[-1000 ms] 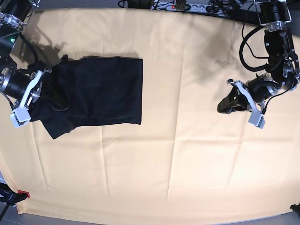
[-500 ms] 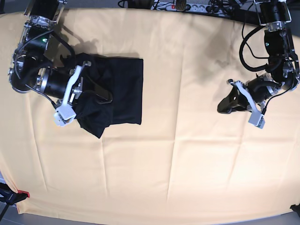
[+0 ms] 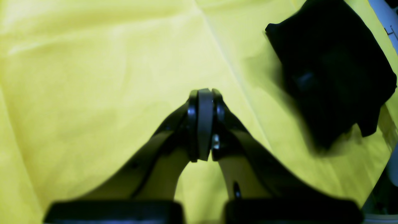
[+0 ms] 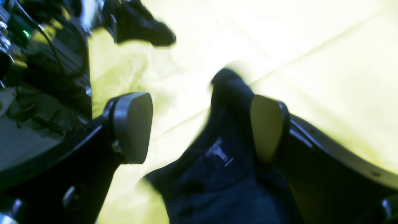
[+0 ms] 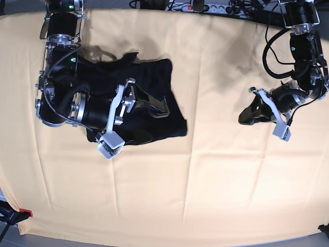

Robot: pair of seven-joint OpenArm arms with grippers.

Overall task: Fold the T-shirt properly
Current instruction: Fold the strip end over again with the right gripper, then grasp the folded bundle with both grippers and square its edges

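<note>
Right gripper (image 4: 199, 124) spread wide, pads apart over the T-shirt (image 5: 154, 87), nothing pinched between them. Angled across the black fabric in the base view, forearm reaching down from the table's far left corner. Left gripper (image 3: 203, 124) pressed fully together on nothing, hovering high over bare yellow tablecloth (image 5: 205, 180), elbow bent, well apart from the garment. T-shirt lying bunched on the cloth's left half.

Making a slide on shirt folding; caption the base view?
Right gripper open above the folded black T-shirt; left gripper shut, parked aside.
</note>
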